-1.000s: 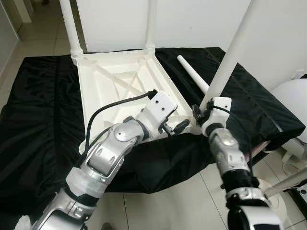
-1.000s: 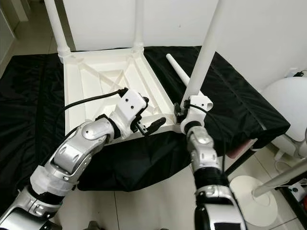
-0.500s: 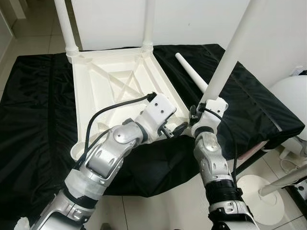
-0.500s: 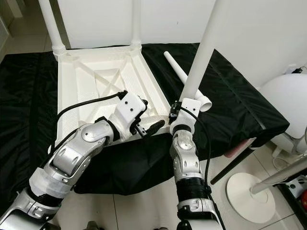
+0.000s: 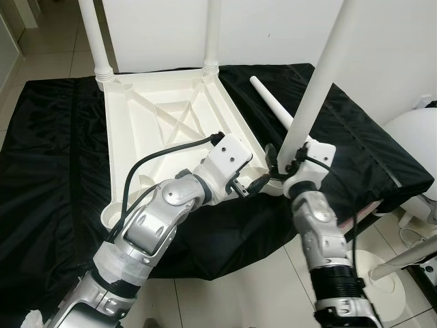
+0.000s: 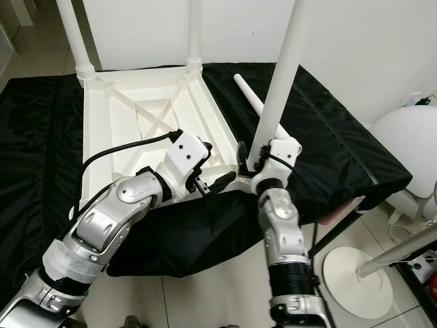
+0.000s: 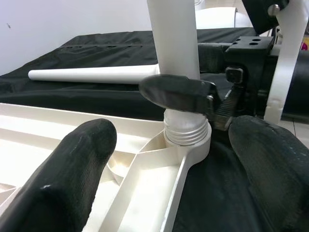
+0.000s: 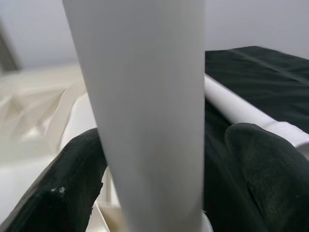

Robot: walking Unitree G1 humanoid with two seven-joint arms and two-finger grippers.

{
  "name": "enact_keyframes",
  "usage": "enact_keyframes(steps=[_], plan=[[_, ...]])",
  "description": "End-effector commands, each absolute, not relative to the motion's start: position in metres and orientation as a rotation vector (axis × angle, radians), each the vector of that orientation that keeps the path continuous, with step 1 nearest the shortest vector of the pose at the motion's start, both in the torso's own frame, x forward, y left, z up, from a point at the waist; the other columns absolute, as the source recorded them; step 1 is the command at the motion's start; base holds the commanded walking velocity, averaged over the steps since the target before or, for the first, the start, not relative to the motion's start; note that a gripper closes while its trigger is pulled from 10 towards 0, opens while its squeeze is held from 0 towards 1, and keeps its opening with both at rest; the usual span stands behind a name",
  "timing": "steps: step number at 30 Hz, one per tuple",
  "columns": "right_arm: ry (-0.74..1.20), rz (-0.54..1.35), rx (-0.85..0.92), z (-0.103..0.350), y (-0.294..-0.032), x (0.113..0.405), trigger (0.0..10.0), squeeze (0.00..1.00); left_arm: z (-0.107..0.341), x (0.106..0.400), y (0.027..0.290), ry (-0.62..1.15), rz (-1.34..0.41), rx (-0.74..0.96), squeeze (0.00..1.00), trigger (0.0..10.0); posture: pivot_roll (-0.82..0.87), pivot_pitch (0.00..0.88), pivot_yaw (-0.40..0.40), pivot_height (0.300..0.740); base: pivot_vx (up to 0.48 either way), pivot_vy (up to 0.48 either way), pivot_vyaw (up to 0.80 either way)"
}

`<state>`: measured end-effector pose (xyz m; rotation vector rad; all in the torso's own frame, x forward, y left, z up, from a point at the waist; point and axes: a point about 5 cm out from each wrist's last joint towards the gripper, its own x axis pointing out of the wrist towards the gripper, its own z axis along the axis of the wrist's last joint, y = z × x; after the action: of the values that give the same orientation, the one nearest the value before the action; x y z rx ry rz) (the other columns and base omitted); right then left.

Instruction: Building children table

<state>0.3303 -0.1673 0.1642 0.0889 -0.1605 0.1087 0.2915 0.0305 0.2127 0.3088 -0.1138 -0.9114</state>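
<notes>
Left eye view, table top: the white table top [image 5: 171, 116] lies upside down on the black cloth [image 5: 48, 157]. Its ribs face up. Its long way runs from 6 o'clock to 12 o'clock, away from me.
Left eye view, far legs: two white legs [image 5: 92, 34] stand straight up in the far corners, at about 11 and 12 o'clock.
Left eye view, my right gripper: my right gripper [image 5: 283, 158] is at the near right corner of the table top. Its fingers are around the bottom of a third leg [image 5: 321, 75]. That leg's long way goes up and leans a little toward 1 o'clock.
Left eye view, my left gripper: my left gripper [image 5: 254, 186] is just beside that same corner, pointing toward 3 o'clock. It holds nothing.
Right eye view, loose leg: a fourth leg [image 6: 254, 102] lies flat on the cloth at about 1 o'clock. Its long way runs from near the right gripper off toward 11 o'clock.
Left wrist view, corner: my two left fingers [image 7: 72, 174] are wide apart. Between them I see the round socket [image 7: 187, 137] with the upright leg in it. One right finger [image 7: 178, 93] lies across the leg just above the socket.
Right wrist view, leg: my right fingers [image 8: 72, 179] sit on both sides of the thick white leg. The left one touches it. I cannot tell if the other one does.
</notes>
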Motion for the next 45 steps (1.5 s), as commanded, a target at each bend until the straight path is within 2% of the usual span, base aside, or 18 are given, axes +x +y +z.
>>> enact_keyframes(steps=[1,5,14,27,28,30,31,32,33,43,44,45], plan=[[-0.117,0.153,0.066,0.157,-0.181,0.333,10.0,0.00,0.216,0.293,0.032,-0.109,-0.963,0.330,0.00,10.0,0.01,0.068,-0.026,0.740,0.000,0.000,0.00],[-0.108,0.250,-0.001,0.156,-0.191,0.337,10.0,0.00,0.215,0.299,0.036,-0.109,-0.946,0.358,0.00,10.0,0.01,0.056,-0.015,0.740,0.000,0.000,0.00],[-0.099,0.370,-0.070,0.157,-0.194,0.346,10.0,0.00,0.217,0.301,0.034,-0.120,-0.936,0.348,0.00,10.0,0.01,0.029,-0.016,0.740,0.000,0.000,0.00],[-0.043,0.592,-0.183,0.151,-0.174,0.364,10.0,0.00,0.218,0.300,0.028,-0.130,-0.953,0.347,0.00,10.0,0.02,0.030,-0.017,0.740,0.000,0.000,0.00],[-0.031,0.608,-0.189,0.150,-0.173,0.365,8.5,0.00,0.216,0.299,0.029,-0.123,-0.954,0.346,0.00,10.0,0.02,0.030,-0.018,0.740,0.000,0.000,0.00],[-0.025,0.616,-0.191,0.149,-0.172,0.366,8.5,0.00,0.215,0.299,0.030,-0.118,-0.956,0.345,0.00,10.0,0.03,0.031,-0.019,0.740,0.000,0.000,0.00],[-0.008,0.620,-0.201,0.147,-0.172,0.367,0.7,0.00,0.213,0.298,0.030,-0.111,-0.961,0.349,0.00,10.0,0.03,0.030,-0.023,0.740,0.000,0.000,0.00],[-0.008,0.620,-0.201,0.147,-0.172,0.367,0.7,0.00,0.213,0.298,0.030,-0.111,-0.961,0.349,0.00,10.0,0.03,0.030,-0.023,0.740,0.000,0.000,0.00],[0.003,0.624,-0.208,0.145,-0.173,0.367,0.0,0.00,0.212,0.297,0.030,-0.106,-0.964,0.352,0.00,10.0,0.03,0.030,-0.023,0.740,0.000,0.000,0.00],[0.054,0.636,-0.165,0.131,-0.178,0.364,0.0,0.00,0.208,0.295,0.032,-0.095,-0.971,0.366,0.00,10.0,0.04,0.031,-0.033,0.740,0.000,0.000,0.00],[0.051,0.617,-0.164,0.130,-0.179,0.364,7.0,0.00,0.208,0.295,0.032,-0.093,-0.971,0.367,0.00,10.0,0.04,0.034,-0.035,0.740,0.000,0.000,0.00],[0.054,0.600,-0.161,0.129,-0.181,0.364,10.0,0.00,0.207,0.294,0.032,-0.091,-0.971,0.367,0.00,10.0,0.04,0.034,-0.035,0.740,0.000,0.000,0.00]])
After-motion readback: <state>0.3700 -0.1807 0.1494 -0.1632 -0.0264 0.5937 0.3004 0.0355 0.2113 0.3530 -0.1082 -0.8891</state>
